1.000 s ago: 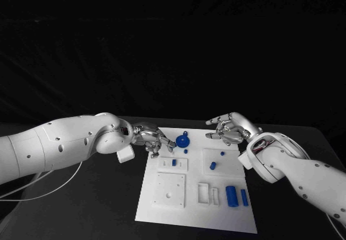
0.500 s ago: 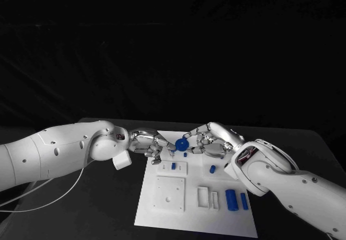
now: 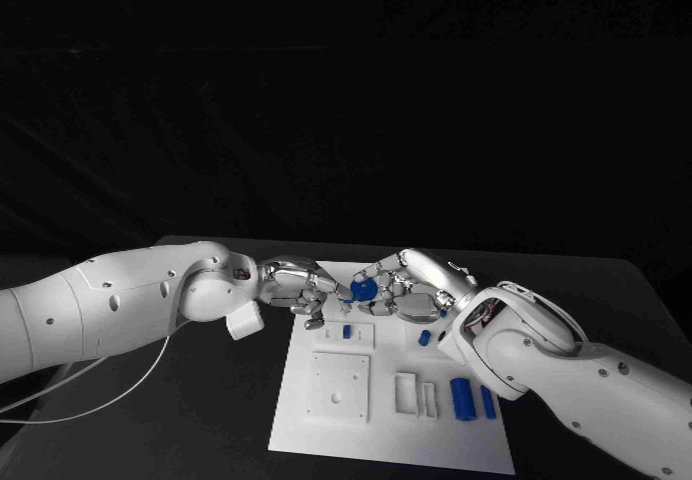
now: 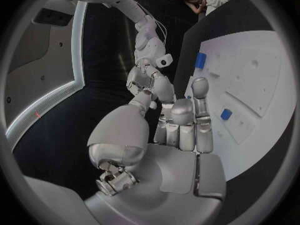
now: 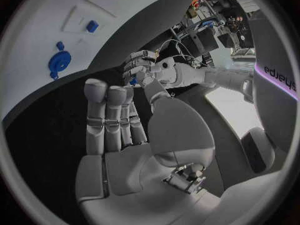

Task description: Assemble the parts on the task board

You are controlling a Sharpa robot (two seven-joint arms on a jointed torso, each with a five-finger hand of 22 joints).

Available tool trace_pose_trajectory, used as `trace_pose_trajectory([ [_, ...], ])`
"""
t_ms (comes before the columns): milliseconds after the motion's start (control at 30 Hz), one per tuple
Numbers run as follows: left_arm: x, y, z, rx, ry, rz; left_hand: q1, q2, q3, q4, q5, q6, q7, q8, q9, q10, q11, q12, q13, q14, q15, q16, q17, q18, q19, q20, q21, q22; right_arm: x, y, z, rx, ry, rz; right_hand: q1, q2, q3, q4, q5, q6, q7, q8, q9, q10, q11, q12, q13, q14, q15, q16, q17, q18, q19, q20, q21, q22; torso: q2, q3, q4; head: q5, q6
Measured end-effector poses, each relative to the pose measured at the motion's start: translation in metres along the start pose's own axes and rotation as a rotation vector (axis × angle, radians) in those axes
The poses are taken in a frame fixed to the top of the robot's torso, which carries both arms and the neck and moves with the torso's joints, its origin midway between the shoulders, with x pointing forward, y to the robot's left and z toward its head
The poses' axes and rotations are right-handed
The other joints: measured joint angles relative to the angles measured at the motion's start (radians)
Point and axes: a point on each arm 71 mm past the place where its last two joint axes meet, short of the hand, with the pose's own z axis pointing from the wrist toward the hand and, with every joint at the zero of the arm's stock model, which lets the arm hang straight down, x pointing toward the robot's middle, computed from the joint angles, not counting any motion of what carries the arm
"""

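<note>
Head view shows both robot hands, left and right, close together above the blue round part on the task board.

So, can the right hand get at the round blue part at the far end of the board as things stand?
Probably yes. The right hand is partly open and well above the round blue part, holding nothing; the left hand is close by, so space is tight.
</note>
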Motion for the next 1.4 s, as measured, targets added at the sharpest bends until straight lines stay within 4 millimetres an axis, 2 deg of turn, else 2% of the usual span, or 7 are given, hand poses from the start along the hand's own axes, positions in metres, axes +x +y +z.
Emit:
trace_pose_trajectory([
  [200,0.001,-0.0007,0.0016,0.002,0.003,0.002,-0.001,-0.001,0.002,-0.002,0.0,0.0,0.0,0.0,0.0,-0.001,-0.001,0.0,0.0,0.0,0.0,0.0,0.0,0.0,0.0,0.0,0.0,0.0,0.003,0.0011,-0.0005,-0.006,0.009,0.003,-0.013,0.013,0.008,0.01,-0.018,0.007,0.0,0.0,0.0,0.0,0.0,0.0,0.004,0.0,0.0,0.0,0.001,0.0,0.0,0.0,0.0,0.0,0.0,-0.0006,-0.0001,-0.001,-0.002],
  [367,0.0014,-0.0009,0.0021,0.003,0.005,0.003,-0.001,-0.001,0.003,-0.003,-0.004,0.0,0.0,0.0,0.001,-0.001,-0.001,0.0,0.0,0.0,0.0,0.0,0.0,0.0,0.0,0.0,0.0,0.0,0.0052,0.0011,-0.0009,-0.006,0.02,0.005,-0.022,0.022,0.057,0.018,-0.044,0.014,-0.002,0.0,0.0,0.0,0.0,0.0,0.008,0.0,0.0,0.0,0.002,0.0,0.0,0.0,0.0,0.0,0.0,-0.0006,0.0001,-0.001,-0.004],
  [467,0.0017,-0.0008,0.0024,0.002,0.006,0.003,-0.001,-0.001,0.003,-0.004,-0.004,0.0,0.0,0.0,0.003,-0.001,-0.001,0.0,0.0,0.0,0.0,0.0,0.0,0.0,0.0,0.0,0.0,0.0,0.0073,0.0006,-0.0014,-0.005,0.03,0.007,-0.022,0.022,0.096,0.033,-0.055,0.016,-0.001,0.0,-0.001,0.0,0.0,0.0,0.012,0.0,0.0,0.0,0.004,0.0,0.0,0.0,0.0,0.0,0.0,-0.0012,0.0003,-0.001,-0.005],
  [933,0.0035,0.0001,0.0038,-0.005,0.012,0.011,0.002,0.002,0.005,-0.006,-0.008,0.0,0.0,0.0,0.009,-0.001,-0.001,0.0,0.001,0.0,0.0,0.0,0.0,0.0,0.0,0.0,0.0,0.0,0.0101,-0.0012,-0.0024,0.001,0.049,0.011,-0.028,0.017,0.189,0.092,-0.108,0.052,-0.011,-0.002,0.0,-0.004,-0.004,0.004,0.019,0.0,0.0,0.0,0.005,0.0,0.0,0.0,0.0,0.0,0.0,0.0,0.0,-0.001,-0.008],
  [1000,0.0036,0.0003,0.0038,-0.006,0.012,0.011,0.002,0.002,0.005,-0.006,-0.008,0.0,0.0,0.0,0.009,-0.001,-0.001,0.0,0.001,0.0,0.0,0.0,0.0,0.0,0.0,0.0,0.0,0.0,0.0101,-0.0013,-0.0024,0.001,0.049,0.012,-0.028,0.016,0.192,0.095,-0.109,0.065,-0.013,-0.004,0.0,-0.005,-0.005,0.004,0.019,0.0,0.0,0.0,0.005,0.0,0.0,0.0,0.0,0.0,0.0,0.0,0.0,0.0,-0.008],
  [1133,0.0038,0.0008,0.0039,-0.008,0.013,0.012,0.003,0.003,0.005,-0.006,-0.012,0.001,-0.001,0.0,0.012,0.0,0.0,0.0,0.001,0.0,0.0,0.0,-0.002,0.0,0.0,0.0,0.0,0.0,0.0096,-0.0019,-0.0026,0.003,0.048,0.012,-0.024,0.012,0.192,0.095,-0.125,0.11,-0.027,-0.003,0.002,-0.004,-0.018,0.004,0.021,0.004,-0.004,-0.004,0.006,0.0,0.003,-0.004,0.0,0.0,0.0,0.0007,-0.0006,0.0,-0.009],
  [1400,0.0033,0.001,0.0041,-0.012,0.012,0.015,0.003,0.003,0.006,-0.007,-0.012,0.002,-0.003,0.0,0.014,0.001,0.001,0.0,0.002,0.001,0.002,0.0,-0.002,0.0,0.0,0.0,0.0,-0.001,0.0096,-0.0022,-0.0028,0.005,0.044,0.014,-0.024,0.012,0.157,0.093,-0.136,0.145,-0.041,-0.002,0.004,0.002,-0.023,0.004,0.023,0.01,-0.01,-0.004,0.006,0.0,0.004,-0.011,0.005,0.0,0.0,0.0007,-0.0007,0.0,-0.011],
])
